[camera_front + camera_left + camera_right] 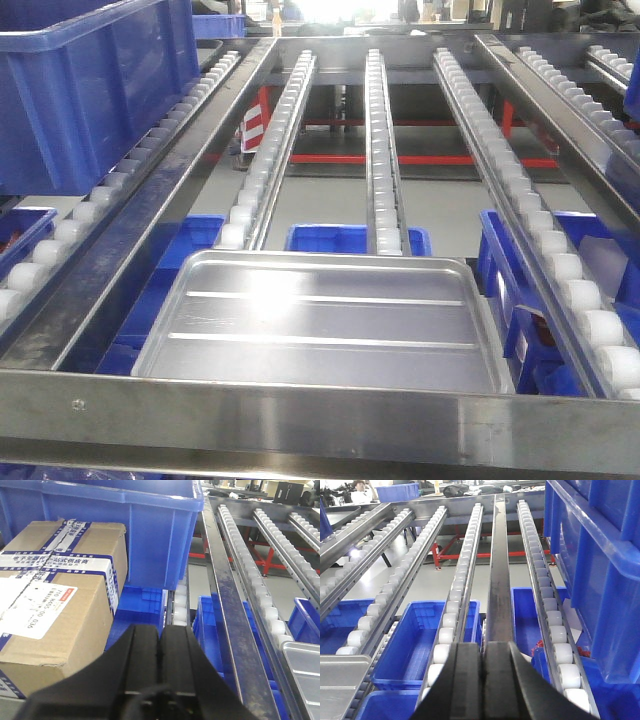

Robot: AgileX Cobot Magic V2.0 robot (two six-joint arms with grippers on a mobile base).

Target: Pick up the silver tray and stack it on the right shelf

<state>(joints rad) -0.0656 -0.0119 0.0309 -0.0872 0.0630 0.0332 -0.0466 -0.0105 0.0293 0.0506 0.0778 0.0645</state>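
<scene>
Shows the silver tray flat on the roller rails of the middle shelf, just behind the front bar. Finds the left pincer pressed together on nothing, tray corner low to its right, cardboard box to its left. Finds the right pincer likewise pressed together, empty, tray corner low to its left.

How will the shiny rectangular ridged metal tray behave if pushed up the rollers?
Probably stiff: the shiny metal tray has a rim and ridges resisting flex. Its glossy surface looks slippery. On the white roller rails it should glide easily, then roll back to the steel front bar.
</scene>
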